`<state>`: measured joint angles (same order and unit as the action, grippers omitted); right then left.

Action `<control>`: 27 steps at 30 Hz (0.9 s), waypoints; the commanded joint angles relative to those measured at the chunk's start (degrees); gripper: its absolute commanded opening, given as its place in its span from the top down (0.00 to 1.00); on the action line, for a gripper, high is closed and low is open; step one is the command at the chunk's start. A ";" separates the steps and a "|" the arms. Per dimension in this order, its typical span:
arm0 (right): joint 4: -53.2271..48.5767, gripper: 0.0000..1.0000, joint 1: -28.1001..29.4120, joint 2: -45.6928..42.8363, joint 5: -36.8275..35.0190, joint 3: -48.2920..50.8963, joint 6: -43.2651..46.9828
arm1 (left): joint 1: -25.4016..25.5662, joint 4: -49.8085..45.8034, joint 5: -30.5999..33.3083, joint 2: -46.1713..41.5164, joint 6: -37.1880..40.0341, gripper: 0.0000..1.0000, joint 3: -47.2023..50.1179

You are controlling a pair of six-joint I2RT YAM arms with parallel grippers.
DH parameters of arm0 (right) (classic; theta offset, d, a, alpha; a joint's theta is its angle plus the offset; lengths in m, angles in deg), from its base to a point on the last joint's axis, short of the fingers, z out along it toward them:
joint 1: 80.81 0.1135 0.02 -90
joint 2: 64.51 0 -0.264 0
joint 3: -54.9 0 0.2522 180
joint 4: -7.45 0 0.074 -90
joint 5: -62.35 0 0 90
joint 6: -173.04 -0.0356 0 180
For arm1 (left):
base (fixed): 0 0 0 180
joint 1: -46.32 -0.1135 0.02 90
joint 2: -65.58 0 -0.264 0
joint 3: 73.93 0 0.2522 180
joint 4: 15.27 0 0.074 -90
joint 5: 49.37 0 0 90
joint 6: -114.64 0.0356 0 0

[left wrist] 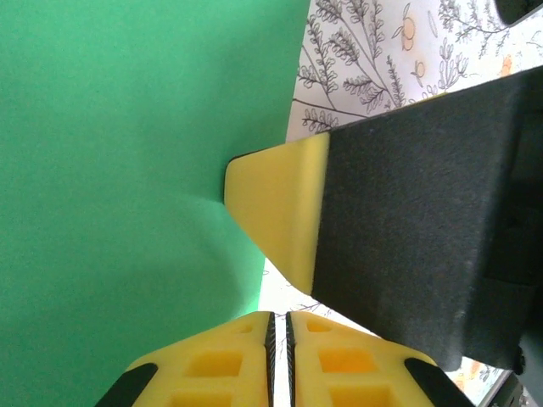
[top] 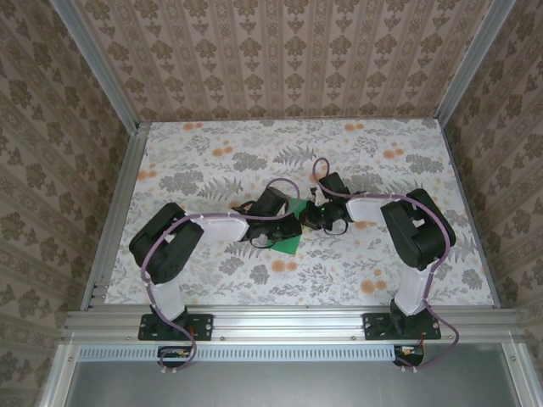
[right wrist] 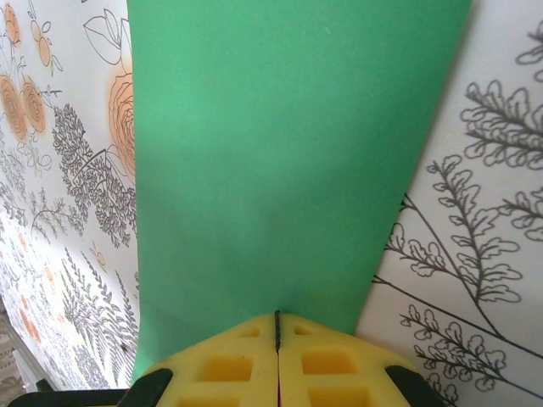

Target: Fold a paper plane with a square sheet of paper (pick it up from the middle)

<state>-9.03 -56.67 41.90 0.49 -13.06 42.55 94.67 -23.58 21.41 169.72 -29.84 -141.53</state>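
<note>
Beside paper [right wrist: 280, 153], right end effector [right wrist: 277, 317]

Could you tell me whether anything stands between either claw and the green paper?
Nothing visible does: the right claw is shut on the green paper, and the left claw is part open at its edge.

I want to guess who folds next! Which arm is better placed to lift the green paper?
Probably the right. The right gripper is shut on the square sheet of paper; the left gripper is part open at its edge, grip unclear.
</note>
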 commanded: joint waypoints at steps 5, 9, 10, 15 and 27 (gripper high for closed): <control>0.65 0.92 -0.23 1.61 0.29 1.72 0.41 | 0.49 -2.00 -0.47 2.56 -0.98 0.85 -1.97; 0.66 0.92 -0.55 1.21 0.30 2.00 0.84 | 0.60 -4.18 0.65 2.81 -0.83 0.86 -2.09; 0.62 0.92 -0.70 0.98 0.30 2.03 1.09 | 0.60 -4.80 0.96 2.83 -0.74 0.86 -2.05; 0.34 0.92 -1.45 -2.02 1.45 2.75 3.40 | 0.60 -7.05 1.82 2.98 -0.37 0.88 -2.42; -1.17 0.96 -1.38 -0.87 2.20 2.66 4.72 | 0.57 -11.11 2.22 4.32 -0.32 0.90 -4.27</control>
<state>-8.09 -57.93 39.69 2.83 -9.86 45.82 94.78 -30.40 22.20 172.52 -29.84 -144.84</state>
